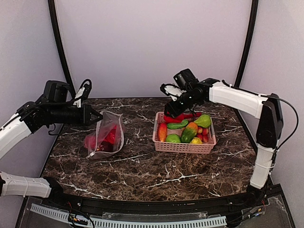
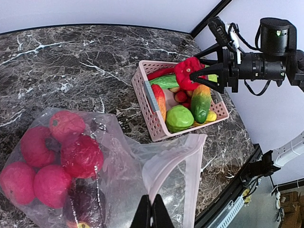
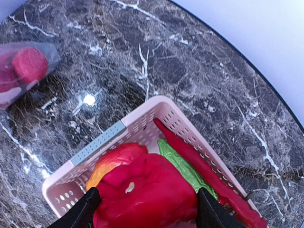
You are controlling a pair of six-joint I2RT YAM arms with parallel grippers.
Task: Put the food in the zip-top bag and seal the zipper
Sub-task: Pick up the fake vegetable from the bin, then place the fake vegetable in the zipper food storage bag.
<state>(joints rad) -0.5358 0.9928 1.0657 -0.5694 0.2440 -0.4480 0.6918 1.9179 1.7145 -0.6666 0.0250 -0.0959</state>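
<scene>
The zip-top bag point(image 1: 107, 135) stands on the left of the table with several red toy fruits point(image 2: 52, 156) inside. Its mouth gapes open towards the basket. My left gripper point(image 2: 152, 210) is shut on the bag's pale pink zipper point(image 2: 172, 151) and holds that edge up; it also shows in the top view point(image 1: 99, 116). My right gripper point(image 3: 147, 208) is shut on a large red toy pepper point(image 3: 148, 192) and holds it just above the basket's far-left corner. The left wrist view shows the pepper point(image 2: 186, 72) between the right fingers.
The pink lattice basket point(image 1: 183, 147) sits right of centre. It holds a long red chilli point(image 3: 199, 161), green pieces point(image 2: 179, 118), an orange-red piece and small red ones. Dark marble table point(image 1: 142, 171) lies between bag and basket. Walls enclose the back and sides.
</scene>
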